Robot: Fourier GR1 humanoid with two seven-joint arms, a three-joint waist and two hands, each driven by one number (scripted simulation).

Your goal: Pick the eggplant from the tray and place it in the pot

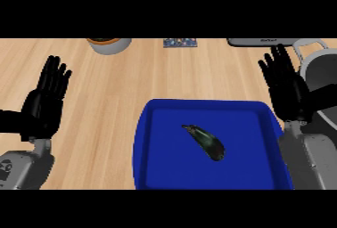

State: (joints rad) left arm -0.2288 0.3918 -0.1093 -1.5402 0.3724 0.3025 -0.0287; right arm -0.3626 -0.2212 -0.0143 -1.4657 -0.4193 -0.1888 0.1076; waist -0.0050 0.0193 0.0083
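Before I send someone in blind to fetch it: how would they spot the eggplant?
Find the blue tray on the wooden counter, low and right of centre. The eggplant lies inside, near its middle. It is the only thing in the tray: dark, glossy, elongated, lying slantwise.

no readable text, faint marks on grey object (263, 41) at top edge illegible

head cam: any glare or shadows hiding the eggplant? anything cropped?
Head view: lighting is even, with no glare on the blue tray; the dark eggplant stands out clearly and shows a faint sheen. The right hand, open, overlaps the grey pot, which the right edge crops. The left hand is open at the view's left.
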